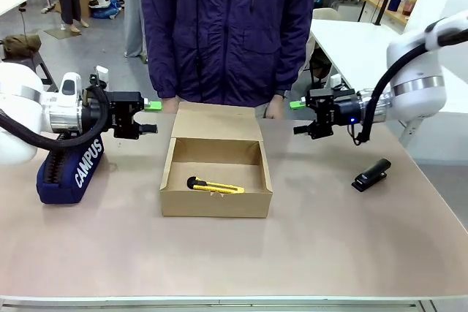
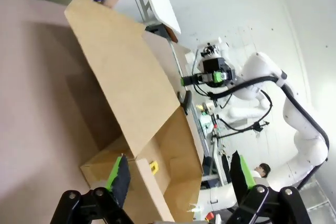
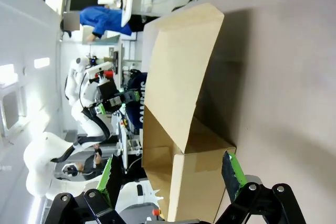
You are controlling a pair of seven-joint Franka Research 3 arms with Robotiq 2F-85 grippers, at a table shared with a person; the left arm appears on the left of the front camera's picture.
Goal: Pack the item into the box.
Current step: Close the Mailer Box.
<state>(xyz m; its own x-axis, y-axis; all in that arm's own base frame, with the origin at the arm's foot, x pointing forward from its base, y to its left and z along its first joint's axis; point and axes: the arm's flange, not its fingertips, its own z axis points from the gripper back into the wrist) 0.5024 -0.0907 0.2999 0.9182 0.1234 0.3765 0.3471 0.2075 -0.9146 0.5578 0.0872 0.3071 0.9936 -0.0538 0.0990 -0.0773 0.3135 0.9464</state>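
Observation:
The yellow utility knife (image 1: 214, 188) lies flat inside the open brown cardboard box (image 1: 216, 205) at the table's middle; a sliver of the knife (image 2: 154, 167) shows past the box wall in the left wrist view. The box lid (image 1: 218, 122) stands tilted back toward the person. My left gripper (image 1: 151, 117) hovers open to the left of the lid, apart from it. My right gripper (image 1: 298, 117) hovers open to the lid's right, also apart. Each wrist view shows the box (image 2: 131, 108) (image 3: 178, 114) ahead between spread green-padded fingers (image 2: 119, 174) (image 3: 231, 171).
A navy "CAMPUS" pencil case (image 1: 69, 169) lies under the left arm. A small black stapler (image 1: 371, 174) sits at the right. A person in a dark jacket stands at the far edge, hands (image 1: 274, 109) resting behind the lid. The near table is bare.

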